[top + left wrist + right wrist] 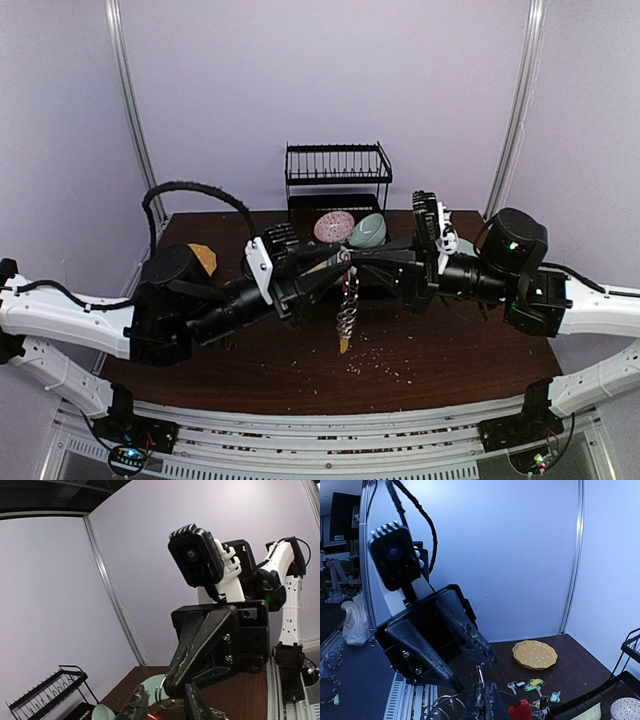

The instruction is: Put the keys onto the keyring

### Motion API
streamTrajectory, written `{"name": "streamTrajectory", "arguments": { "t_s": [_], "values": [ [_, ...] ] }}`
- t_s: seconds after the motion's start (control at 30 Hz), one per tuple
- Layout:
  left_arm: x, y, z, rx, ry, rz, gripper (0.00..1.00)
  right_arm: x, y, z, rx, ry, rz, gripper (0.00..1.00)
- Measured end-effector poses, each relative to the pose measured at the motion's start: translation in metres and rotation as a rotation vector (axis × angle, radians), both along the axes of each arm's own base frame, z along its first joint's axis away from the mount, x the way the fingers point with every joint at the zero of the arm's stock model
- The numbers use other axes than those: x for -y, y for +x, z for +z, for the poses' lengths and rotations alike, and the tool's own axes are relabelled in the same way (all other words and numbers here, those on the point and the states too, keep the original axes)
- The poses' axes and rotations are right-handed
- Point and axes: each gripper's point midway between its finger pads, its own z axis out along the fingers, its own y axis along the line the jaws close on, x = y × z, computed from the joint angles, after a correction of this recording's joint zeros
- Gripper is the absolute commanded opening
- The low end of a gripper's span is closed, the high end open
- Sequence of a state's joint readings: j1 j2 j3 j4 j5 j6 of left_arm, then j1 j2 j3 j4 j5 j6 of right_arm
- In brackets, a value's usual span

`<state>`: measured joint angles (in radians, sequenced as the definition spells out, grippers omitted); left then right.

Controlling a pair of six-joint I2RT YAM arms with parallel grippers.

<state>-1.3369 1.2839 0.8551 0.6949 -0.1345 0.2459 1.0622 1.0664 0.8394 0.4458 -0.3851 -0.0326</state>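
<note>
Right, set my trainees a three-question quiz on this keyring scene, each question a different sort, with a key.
1. True or false: the yellow plate lies on the table.
2. Where are the loose keys? A) on the yellow plate B) on the table beside it C) on the floor
3. Fill in: the right gripper is ____ on the keyring.
Key: 1 true; 2 B; 3 shut.

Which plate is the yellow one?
The yellow plate sits at the left edge of the table, dotted all over. The pink plate is speckled and stands in the middle in the black rack, beside the green bowl.
</note>
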Motion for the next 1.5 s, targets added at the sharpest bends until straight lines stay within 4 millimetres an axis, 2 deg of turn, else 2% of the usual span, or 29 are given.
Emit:
{"name": "streamTrajectory", "arguments": {
  "t_s": [0.17,0.23,0.3,0.37,0.5,0.53,0.63,0.67,0.73,0.8,0.9,1.03,1.1,1.3,1.5],
  "values": [
    [-0.004,0.011,-0.008,-0.047,0.031,0.044,0.52,0.001,0.009,-0.013,-0.032,-0.047,-0.05,0.0],
    [-0.011,0.031,-0.018,-0.115,0.066,0.098,0.56,0.002,0.014,-0.02,-0.047,-0.07,-0.074,0.0],
    [-0.026,0.067,-0.033,-0.209,0.098,0.185,0.62,0.004,0.02,-0.025,-0.06,-0.09,-0.1,0.0],
    [-0.048,0.104,-0.052,-0.318,0.125,0.283,0.65,0.006,0.027,-0.031,-0.07,-0.106,-0.124,0.0],
    [-0.114,0.177,-0.104,-0.571,0.171,0.508,0.64,0.009,0.036,-0.041,-0.088,-0.129,-0.158,0.0],
    [-0.129,0.188,-0.117,-0.621,0.176,0.557,0.61,0.009,0.037,-0.043,-0.091,-0.135,-0.16,0.0],
    [-0.183,0.219,-0.171,-0.797,0.211,0.718,0.59,0.011,0.039,-0.052,-0.1,-0.151,-0.17,0.0],
    [-0.204,0.226,-0.197,-0.869,0.237,0.772,0.59,0.012,0.04,-0.055,-0.103,-0.157,-0.173,0.0],
    [-0.237,0.23,-0.241,-0.983,0.285,0.852,0.59,0.015,0.041,-0.06,-0.108,-0.167,-0.178,0.0],
    [-0.26,0.226,-0.277,-1.083,0.325,0.901,0.6,0.018,0.042,-0.064,-0.113,-0.18,-0.185,0.0],
    [-0.269,0.212,-0.318,-1.197,0.386,0.912,0.61,0.024,0.044,-0.068,-0.122,-0.196,-0.196,0.0],
    [-0.272,0.203,-0.351,-1.279,0.419,0.914,0.56,0.031,0.043,-0.07,-0.123,-0.195,-0.192,0.0],
    [-0.277,0.203,-0.362,-1.306,0.423,0.925,0.51,0.033,0.042,-0.073,-0.126,-0.199,-0.187,0.0],
    [-0.276,0.214,-0.363,-1.296,0.387,0.926,0.44,0.041,0.042,-0.077,-0.123,-0.218,-0.183,0.0],
    [-0.273,0.214,-0.362,-1.276,0.398,0.905,0.23,0.048,0.039,-0.082,-0.119,-0.22,-0.179,0.0]
  ]
}}
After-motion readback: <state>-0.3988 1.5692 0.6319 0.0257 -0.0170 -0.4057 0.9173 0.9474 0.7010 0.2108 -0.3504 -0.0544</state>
